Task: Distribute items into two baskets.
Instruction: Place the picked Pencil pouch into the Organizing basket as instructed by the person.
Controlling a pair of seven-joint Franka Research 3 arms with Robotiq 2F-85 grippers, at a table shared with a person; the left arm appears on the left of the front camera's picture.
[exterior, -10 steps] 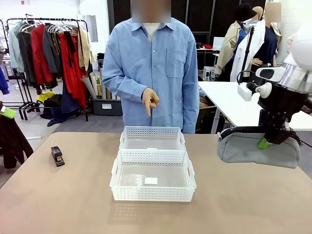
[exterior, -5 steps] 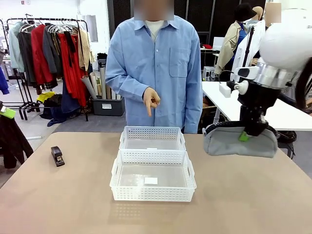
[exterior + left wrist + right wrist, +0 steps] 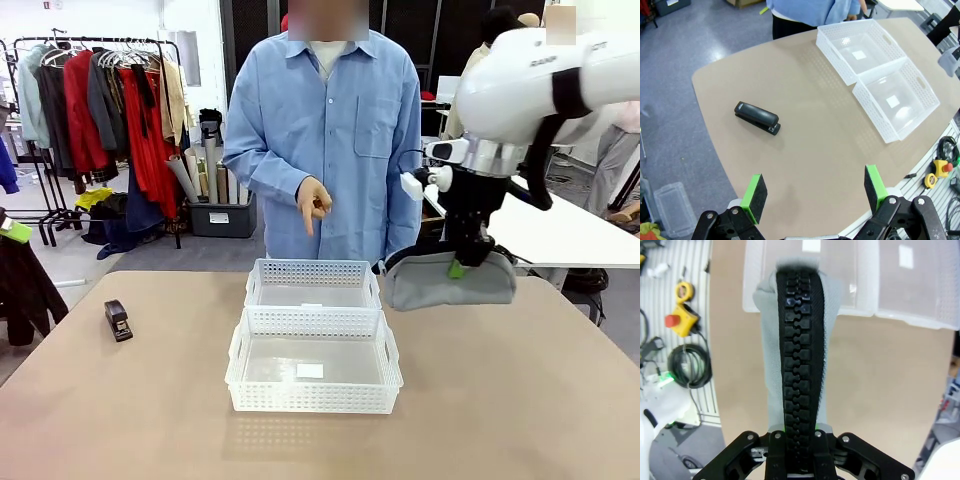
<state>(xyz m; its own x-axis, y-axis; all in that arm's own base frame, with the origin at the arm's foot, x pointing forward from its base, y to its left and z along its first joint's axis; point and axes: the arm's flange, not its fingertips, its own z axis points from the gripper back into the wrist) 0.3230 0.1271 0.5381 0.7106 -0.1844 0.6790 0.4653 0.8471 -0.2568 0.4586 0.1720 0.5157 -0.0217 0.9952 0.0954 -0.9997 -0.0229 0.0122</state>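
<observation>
Soft grey bag (image 3: 430, 290), perforated white baskets (image 3: 312, 398)

Black stapler (image 3: 118, 321) lies flat at left; grey waist bag (image 3: 448, 283) hangs lifted, centre right; two white baskets (image 3: 314, 400), touching, apparently empty, mid-frame.

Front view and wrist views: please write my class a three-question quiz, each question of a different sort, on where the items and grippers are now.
1. True or false: the right gripper is shut on the waist bag, holding it above the table.
2. Fill the gap: the left gripper has its jaws ____ and holds nothing.
3. Where is the stapler? A) in the left gripper B) on the table, to the robot's left of the near basket C) under the waist bag
Key: 1 true; 2 open; 3 B.
</observation>
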